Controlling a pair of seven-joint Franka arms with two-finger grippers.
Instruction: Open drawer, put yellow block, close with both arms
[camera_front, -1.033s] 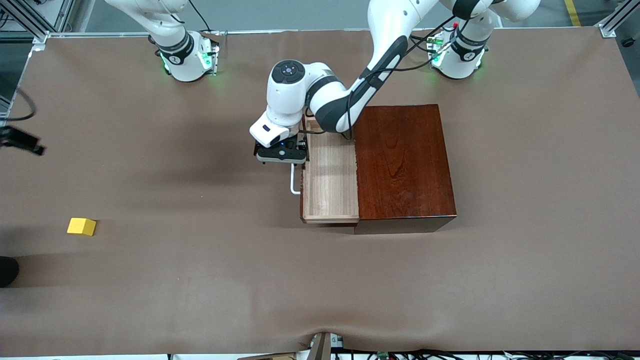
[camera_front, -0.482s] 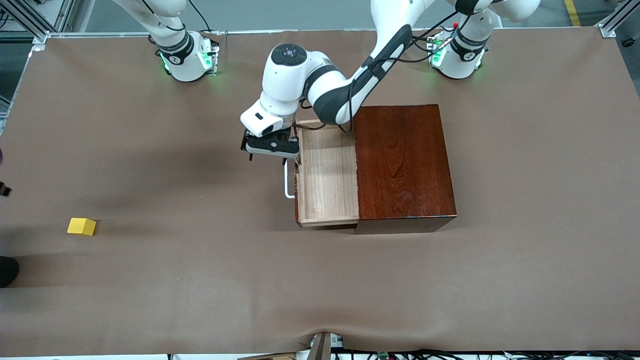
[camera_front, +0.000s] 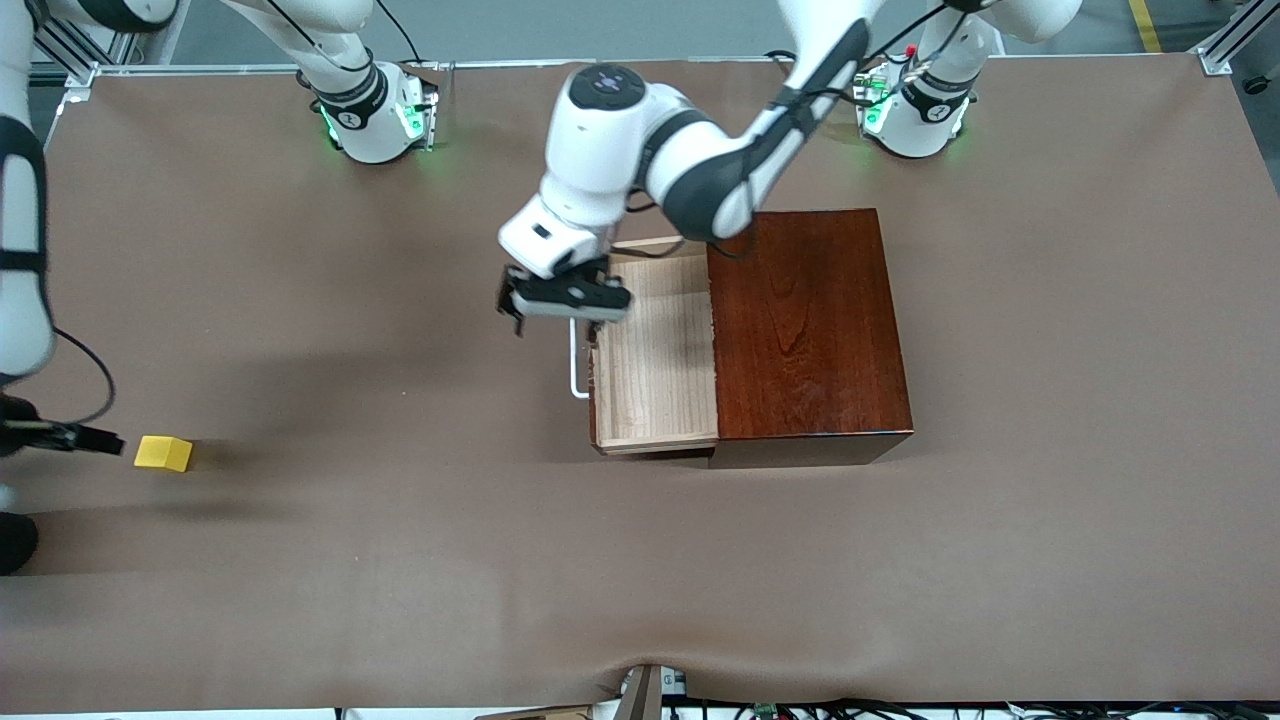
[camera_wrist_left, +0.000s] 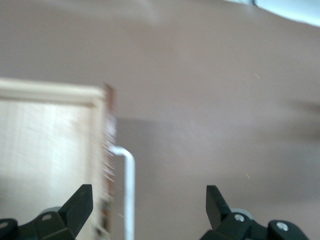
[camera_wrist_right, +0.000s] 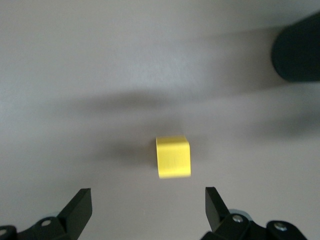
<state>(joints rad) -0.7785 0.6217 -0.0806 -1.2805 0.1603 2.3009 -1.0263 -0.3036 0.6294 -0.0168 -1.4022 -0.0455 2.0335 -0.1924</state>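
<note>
Drawer (camera_front: 655, 365): pulled out. Left end effector (camera_front: 562, 300): fingers spread, empty, above handle (camera_front: 573, 360). Right end effector (camera_wrist_right: 147, 212): fingers spread, above yellow block (camera_front: 163, 453).

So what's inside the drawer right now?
Only bare pale wood shows in the open drawer. The left gripper hangs over its handle-side corner and covers a little. The yellow block sits on the table.

Brown table cover (camera_front: 400, 580); black round object (camera_front: 15, 542) at its edge.
</note>
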